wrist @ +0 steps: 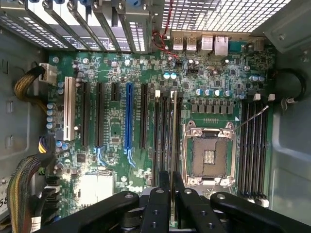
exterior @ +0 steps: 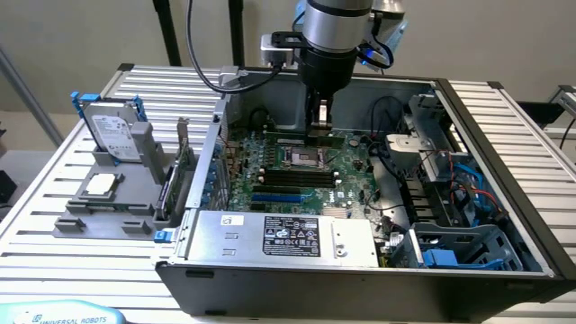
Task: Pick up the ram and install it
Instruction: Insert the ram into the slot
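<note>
The black two-fingered gripper [wrist: 171, 188] is clenched narrowly on the long, thin green ram stick [wrist: 173, 131], held on edge over the green motherboard [wrist: 112, 121] just beside the silver CPU socket [wrist: 209, 155]. The ram's long axis runs parallel to the black memory slots [wrist: 158, 136], left to right across the exterior view.

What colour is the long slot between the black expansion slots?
Blue; the long slot shows best in the wrist view.

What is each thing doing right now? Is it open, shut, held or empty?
gripper: shut on the ram.
ram: held on edge above the memory slots.
computer case: open, side panel off.
CPU socket: bare, no cooler on it.
hard drive: standing upright beside the case.
</note>
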`<state>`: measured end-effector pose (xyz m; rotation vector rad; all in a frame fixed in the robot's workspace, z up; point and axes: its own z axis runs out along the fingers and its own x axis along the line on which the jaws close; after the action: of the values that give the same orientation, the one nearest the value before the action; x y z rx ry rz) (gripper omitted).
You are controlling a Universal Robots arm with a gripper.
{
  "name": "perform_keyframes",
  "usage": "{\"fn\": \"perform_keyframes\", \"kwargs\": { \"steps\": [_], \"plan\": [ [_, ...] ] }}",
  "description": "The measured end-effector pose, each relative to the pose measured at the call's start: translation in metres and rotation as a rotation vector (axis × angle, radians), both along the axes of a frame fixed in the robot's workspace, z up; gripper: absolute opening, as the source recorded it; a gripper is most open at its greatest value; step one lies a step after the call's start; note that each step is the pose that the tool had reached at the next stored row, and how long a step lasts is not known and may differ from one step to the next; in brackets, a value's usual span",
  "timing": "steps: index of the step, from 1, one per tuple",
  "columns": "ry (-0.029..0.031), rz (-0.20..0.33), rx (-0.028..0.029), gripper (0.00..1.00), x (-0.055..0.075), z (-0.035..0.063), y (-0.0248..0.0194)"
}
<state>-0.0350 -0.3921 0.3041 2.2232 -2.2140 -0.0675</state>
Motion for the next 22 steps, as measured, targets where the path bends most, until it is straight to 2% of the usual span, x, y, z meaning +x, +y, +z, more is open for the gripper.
{"fn": "perform_keyframes", "kwargs": {
  "steps": [22],
  "plan": [
    [-0.0001,0.01,-0.009,0.14,0.003,-0.0402,-0.0001]
  ]
}}
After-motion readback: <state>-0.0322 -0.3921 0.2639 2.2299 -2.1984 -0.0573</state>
